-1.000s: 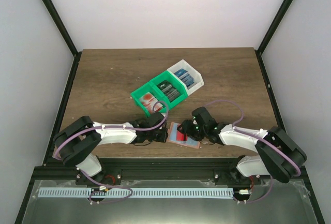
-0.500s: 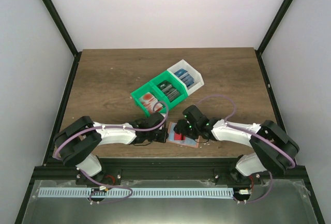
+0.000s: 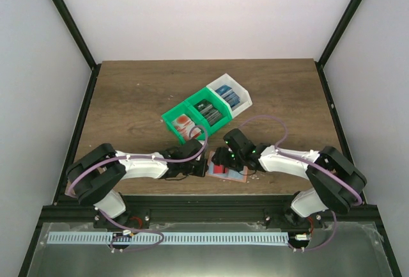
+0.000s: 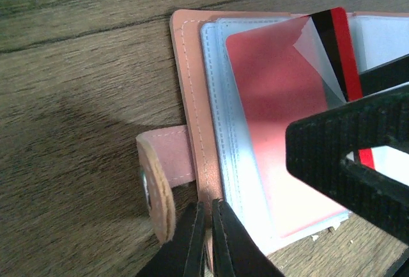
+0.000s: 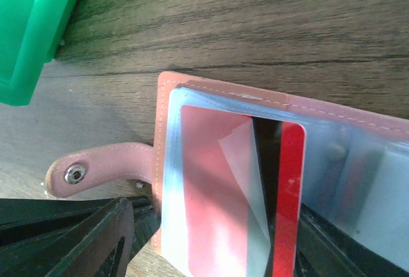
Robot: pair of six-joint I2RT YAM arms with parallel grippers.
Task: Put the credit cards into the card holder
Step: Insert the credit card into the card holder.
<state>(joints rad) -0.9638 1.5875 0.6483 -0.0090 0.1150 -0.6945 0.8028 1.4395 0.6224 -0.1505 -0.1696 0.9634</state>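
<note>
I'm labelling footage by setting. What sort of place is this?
Most likely a robot test cell in a lab: a wooden table boxed in by plain white walls and black frame posts, a left arm and right arm bolted to a metal rail at its near edge, and small plastic bins.

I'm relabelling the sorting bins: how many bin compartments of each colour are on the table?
Green compartments: 2
White compartments: 1
Total: 3
</note>
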